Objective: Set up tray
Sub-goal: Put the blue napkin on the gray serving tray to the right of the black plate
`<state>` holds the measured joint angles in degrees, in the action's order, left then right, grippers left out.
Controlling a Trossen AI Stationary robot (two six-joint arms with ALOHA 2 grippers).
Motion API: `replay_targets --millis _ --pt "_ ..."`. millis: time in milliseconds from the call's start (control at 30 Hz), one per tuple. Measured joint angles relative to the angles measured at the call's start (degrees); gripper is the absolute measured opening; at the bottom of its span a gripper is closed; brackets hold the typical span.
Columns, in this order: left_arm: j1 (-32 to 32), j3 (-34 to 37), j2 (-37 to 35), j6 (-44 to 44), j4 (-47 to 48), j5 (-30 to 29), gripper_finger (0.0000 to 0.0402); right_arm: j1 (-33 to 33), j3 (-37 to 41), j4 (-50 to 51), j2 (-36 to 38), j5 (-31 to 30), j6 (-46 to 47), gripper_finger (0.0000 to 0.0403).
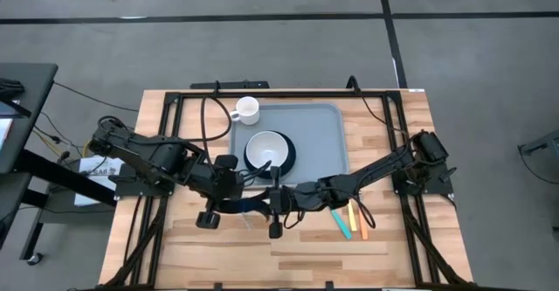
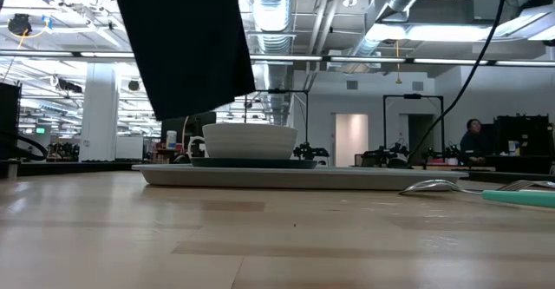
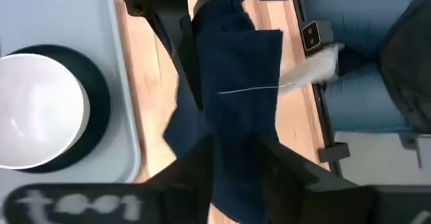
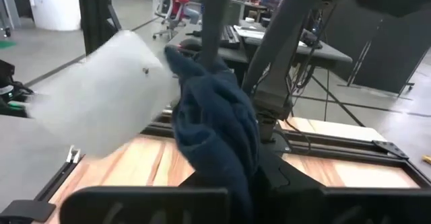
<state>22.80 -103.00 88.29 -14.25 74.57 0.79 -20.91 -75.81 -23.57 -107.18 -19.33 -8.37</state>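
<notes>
The light grey-blue tray (image 1: pixel 325 141) lies at the table's far middle and carries a dark plate (image 1: pixel 286 159) with a white bowl (image 1: pixel 265 148) and a white mug (image 1: pixel 247 110). A dark navy napkin (image 2: pixel 186 46) hangs in the air in front of the tray's near left corner, its lower edge clear of the table. My right gripper (image 4: pixel 232 177) is shut on the napkin (image 4: pixel 215 130). My left gripper (image 3: pixel 239 177) reaches down from above. Its fingers stand apart on either side of the napkin's upper part (image 3: pixel 236 116); I cannot tell whether they touch it. My right gripper pinches a bunched part of the napkin (image 4: pixel 225 160) between its two fingers, several folds together. It comes at the cloth about level from the table's right side, just beneath my left gripper. The napkin hangs slack below the fingers, clear of the table.
Orange- and teal-handled cutlery (image 1: pixel 354 218) lies on the bare wood right of the grippers, near the tray's near right corner; a spoon bowl (image 2: pixel 431 186) shows in the low view. Black frame rails (image 1: pixel 166 151) run along the table's left and right sides.
</notes>
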Motion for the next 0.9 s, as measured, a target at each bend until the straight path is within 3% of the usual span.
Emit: replay_targets --millis 233,433,667,900 --pt "-1.2 0.0 0.0 -1.39 -1.56 -0.83 0.0166 -0.04 0.0 0.52 0.04 0.02 0.64 0.0002" --pt "-2.47 -2.1 -0.15 1.25 2.72 -5.32 0.0186 0.5 -2.98 11.72 2.5 -0.06 6.21 0.0001" --pt "-1.7 -11.09 -1.51 3.45 4.56 -24.82 0.0187 2.44 -4.75 25.97 8.27 -1.59 12.48 0.0001" --pt "-0.29 -10.63 -5.38 5.15 -1.35 -38.39 0.0188 4.51 -4.74 40.93 19.84 -1.96 18.57 0.0"
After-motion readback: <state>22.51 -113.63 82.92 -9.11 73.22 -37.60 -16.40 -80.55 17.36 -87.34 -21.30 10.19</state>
